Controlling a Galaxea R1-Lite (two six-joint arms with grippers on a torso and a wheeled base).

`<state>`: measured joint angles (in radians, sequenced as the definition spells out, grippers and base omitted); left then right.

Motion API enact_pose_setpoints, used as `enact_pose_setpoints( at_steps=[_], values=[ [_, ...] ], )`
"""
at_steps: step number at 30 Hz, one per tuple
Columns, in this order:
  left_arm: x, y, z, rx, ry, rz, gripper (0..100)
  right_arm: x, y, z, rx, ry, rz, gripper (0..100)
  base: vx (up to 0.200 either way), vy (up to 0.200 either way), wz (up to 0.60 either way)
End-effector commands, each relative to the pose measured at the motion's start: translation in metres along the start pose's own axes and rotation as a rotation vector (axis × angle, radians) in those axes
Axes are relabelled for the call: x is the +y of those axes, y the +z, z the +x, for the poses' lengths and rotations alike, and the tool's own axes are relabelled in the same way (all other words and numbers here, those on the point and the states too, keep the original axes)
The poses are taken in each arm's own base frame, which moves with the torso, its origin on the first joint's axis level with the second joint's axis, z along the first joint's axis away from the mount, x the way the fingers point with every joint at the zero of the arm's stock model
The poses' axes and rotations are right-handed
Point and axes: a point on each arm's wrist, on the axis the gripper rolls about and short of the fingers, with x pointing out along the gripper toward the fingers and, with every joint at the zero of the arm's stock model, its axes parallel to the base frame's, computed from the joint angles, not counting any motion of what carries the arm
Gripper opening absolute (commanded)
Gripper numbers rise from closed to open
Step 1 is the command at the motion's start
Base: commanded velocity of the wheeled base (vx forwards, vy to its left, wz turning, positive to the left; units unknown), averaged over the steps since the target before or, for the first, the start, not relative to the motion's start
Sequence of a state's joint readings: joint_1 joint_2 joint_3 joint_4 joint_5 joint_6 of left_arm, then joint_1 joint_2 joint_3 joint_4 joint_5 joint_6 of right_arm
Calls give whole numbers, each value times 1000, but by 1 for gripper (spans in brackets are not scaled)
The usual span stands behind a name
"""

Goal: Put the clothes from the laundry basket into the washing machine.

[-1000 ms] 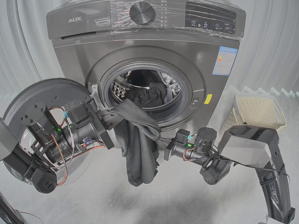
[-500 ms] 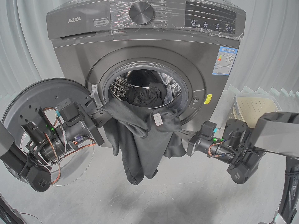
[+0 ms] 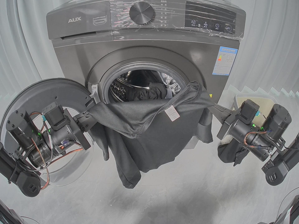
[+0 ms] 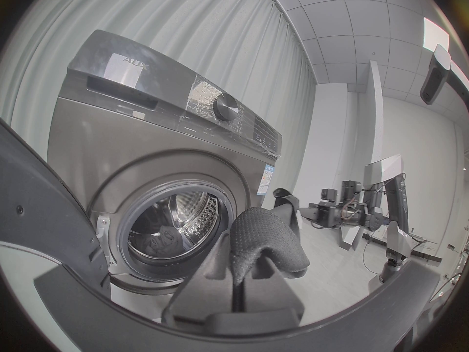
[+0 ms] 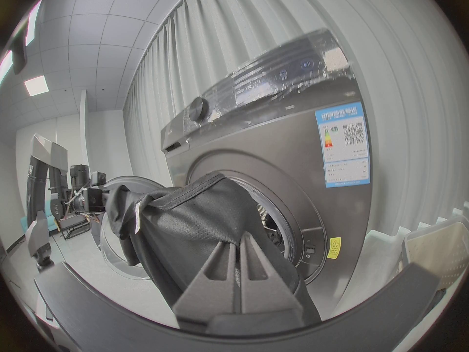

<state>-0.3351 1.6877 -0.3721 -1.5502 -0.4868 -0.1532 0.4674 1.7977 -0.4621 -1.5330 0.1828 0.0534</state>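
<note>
Garment spans left pincer to right pincer before washing machine; laundry basket seemingly behind right pincer.

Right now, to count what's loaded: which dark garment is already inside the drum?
The crumpled black garment lying in the drum; the grey shirt hangs outside, stretched between the left gripper and right gripper.

The right gripper swings from lower centre up to the right of the frame, while the left gripper slides toward the left edge. Between them the dark garment now spreads wide below the drum opening, its white tag exposed.
</note>
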Motion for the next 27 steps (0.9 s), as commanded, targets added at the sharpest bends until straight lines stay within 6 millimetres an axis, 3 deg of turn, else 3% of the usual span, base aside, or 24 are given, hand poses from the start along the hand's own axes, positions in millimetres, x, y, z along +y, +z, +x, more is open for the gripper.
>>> enact_pose_setpoints(
  at_steps=[1, 8, 27],
  values=[
    [2, 6, 0, -26, 25, 11, 0, 5, 24, -16, -68, 5, -8, 0, 0, 0, 0],
    [8, 12, 7, -73, 127, -14, 0, 6, 29, -18, -87, -1, -11, 0, 0, 0, 0],
    [13, 10, 9, -76, 153, -49, 0, 7, 27, -18, -84, -40, -6, 0, 0, 0, 0]
  ],
)
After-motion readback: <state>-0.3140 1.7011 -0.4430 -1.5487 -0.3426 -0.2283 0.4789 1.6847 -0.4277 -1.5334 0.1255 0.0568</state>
